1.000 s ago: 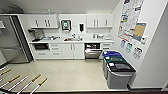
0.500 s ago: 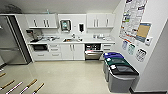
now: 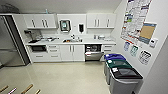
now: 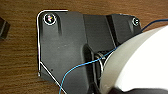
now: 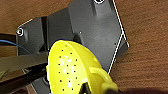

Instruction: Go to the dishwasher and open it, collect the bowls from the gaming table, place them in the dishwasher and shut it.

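The dishwasher (image 3: pixel 93 55) sits under the white counter, right of centre on the far wall. Its steel door hangs open and the dark inside shows above it. In the right wrist view a yellow bowl (image 5: pixel 71 70) with small holes and a handle hangs over the robot's dark plate, with my right gripper (image 5: pixel 100 88) shut on its rim. In the left wrist view a white bowl (image 4: pixel 140 60) is held the same way by my left gripper (image 4: pixel 125 90). The gaming table is mostly out of view.
Three lidded waste bins (image 3: pixel 122 72) stand along the right wall under posters. A tall steel fridge (image 3: pixel 10 42) is at the left. White cabinets (image 3: pixel 71 52) line the back wall. Pale open floor (image 3: pixel 67 77) lies ahead, with the gaming table's rods at the lower left edge.
The whole head view has shifted slightly as the robot rolls closer to the counter. The dishwasher door and the bins stand as before.
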Controlling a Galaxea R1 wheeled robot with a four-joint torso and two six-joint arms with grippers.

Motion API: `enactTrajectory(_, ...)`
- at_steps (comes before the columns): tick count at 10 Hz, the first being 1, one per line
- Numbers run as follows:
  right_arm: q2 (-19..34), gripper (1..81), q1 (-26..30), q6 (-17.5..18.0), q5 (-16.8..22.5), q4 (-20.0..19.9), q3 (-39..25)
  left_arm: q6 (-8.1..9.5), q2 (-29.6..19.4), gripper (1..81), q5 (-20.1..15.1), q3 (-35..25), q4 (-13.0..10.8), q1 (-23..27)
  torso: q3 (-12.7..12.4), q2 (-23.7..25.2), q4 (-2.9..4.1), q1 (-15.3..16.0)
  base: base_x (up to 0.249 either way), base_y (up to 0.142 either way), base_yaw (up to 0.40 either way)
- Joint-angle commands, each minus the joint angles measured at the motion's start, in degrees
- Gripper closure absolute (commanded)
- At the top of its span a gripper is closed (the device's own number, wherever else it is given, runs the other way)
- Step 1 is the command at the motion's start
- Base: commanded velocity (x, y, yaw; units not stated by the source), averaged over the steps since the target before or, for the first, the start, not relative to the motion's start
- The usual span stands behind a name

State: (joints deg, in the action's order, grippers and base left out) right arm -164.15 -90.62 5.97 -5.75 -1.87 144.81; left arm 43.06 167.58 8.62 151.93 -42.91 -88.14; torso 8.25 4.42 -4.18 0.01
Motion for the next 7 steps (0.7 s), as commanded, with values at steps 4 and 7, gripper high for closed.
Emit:
enactTrajectory(4,0.6,81.1,2.0,-0.3,3.5,0.6,-0.2,-0.43,-0.5,81.1,-1.7,-0.1,-0.8,1.9,0.0,0.0,0.0,0.0,0.172,0.0,0.0)
enactTrajectory(7,0.6,81.1,2.0,-0.3,3.5,0.6,-0.2,-0.43,-0.5,81.1,-1.7,0.0,-0.8,2.0,0.0,0.0,0.0,0.0,0.172,0.0,0.0)
